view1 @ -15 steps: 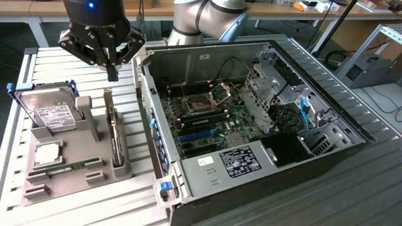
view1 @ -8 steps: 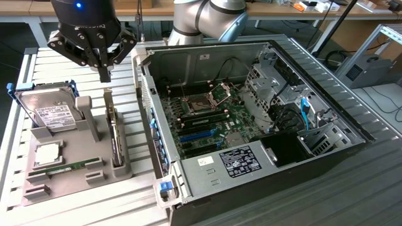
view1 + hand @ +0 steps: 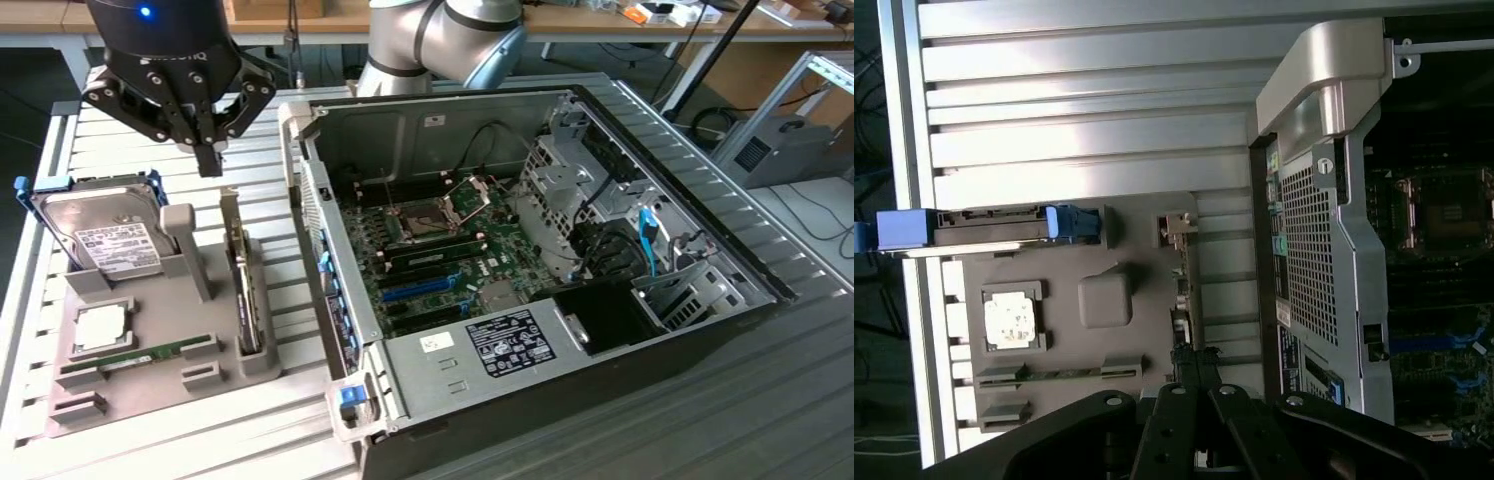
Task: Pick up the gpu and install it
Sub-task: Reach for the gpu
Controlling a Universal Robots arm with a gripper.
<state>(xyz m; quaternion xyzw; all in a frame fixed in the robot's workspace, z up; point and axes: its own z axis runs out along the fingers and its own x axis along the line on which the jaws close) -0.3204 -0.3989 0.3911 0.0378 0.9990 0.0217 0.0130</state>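
Ribbed silvery desk (image 3: 174, 445) beneath matte grey holder (image 3: 167, 325). Holds gripper (image 3: 208, 160) closed, empty, above thin dark gpu (image 3: 244, 300) at holder's edge.

Black gripper (image 3: 210, 160) with a glossy round housing carrying a small blue light (image 3: 144, 12), matte black linkage bars (image 3: 150, 100) dotted with pale round pivot screws, mounted on a silver-grey arm (image 3: 424, 45) with rounded tubular joints and a darker grey cap.

Slatted metal table (image 3: 174, 445); wooden bench (image 3: 587, 30) behind; aluminium frame (image 3: 814, 75) beside table.
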